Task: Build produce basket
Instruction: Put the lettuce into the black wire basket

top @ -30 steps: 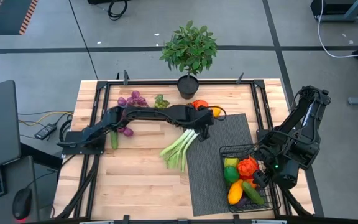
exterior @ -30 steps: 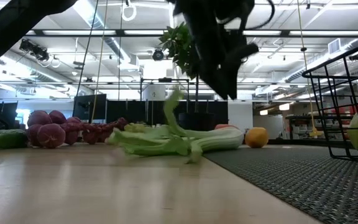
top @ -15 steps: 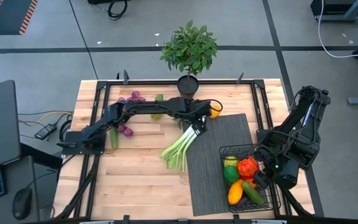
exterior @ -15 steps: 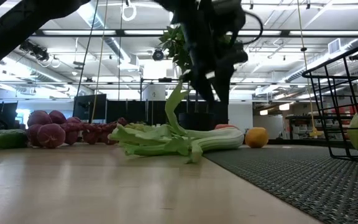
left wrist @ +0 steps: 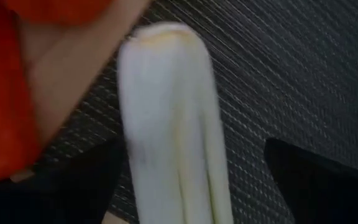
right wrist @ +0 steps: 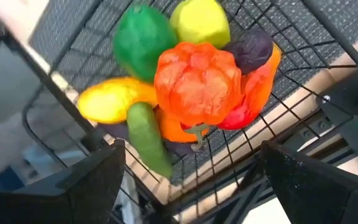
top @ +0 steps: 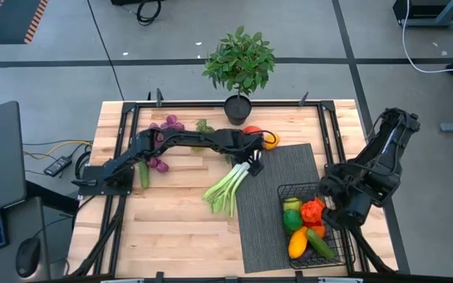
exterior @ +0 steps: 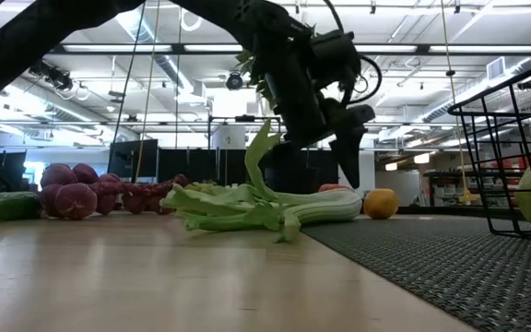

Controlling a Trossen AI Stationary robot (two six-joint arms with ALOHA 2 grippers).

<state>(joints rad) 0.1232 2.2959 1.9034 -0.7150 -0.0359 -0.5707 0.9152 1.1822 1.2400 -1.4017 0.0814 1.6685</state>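
Note:
A white-green leek [top: 230, 185] lies on the table, its white end [left wrist: 166, 118] on the edge of the ribbed mat [top: 278, 208]. My left gripper [top: 252, 159] is low over that white end, open and pointing down, with one finger on either side of it in the left wrist view [left wrist: 191, 171]. The black wire basket [top: 321, 189] stands on the mat and holds an orange pepper [right wrist: 197, 74], green and yellow fruits and a cucumber [right wrist: 148, 140]. My right gripper [right wrist: 188, 152] hangs open and empty above the basket [top: 339, 212]. My left gripper comes at the leek's white end [left wrist: 160, 143] from above, its fingers across the stalk. I cannot tell whether either finger [left wrist: 73, 186] touches it. The leek lies flat on the table and mat.
Purple grapes [top: 167, 126], green grapes [top: 203, 126], a cucumber [top: 143, 174], an orange citrus [top: 271, 141] and a red fruit [top: 252, 131] lie at the far and left side. A potted plant [top: 238, 63] stands at the far edge.
My left gripper has come down toward the leek's white end and tipped, so that its fingers stand about the stalk. The leek has stayed in place. My right gripper has drawn back a little from the basket toward the far edge.

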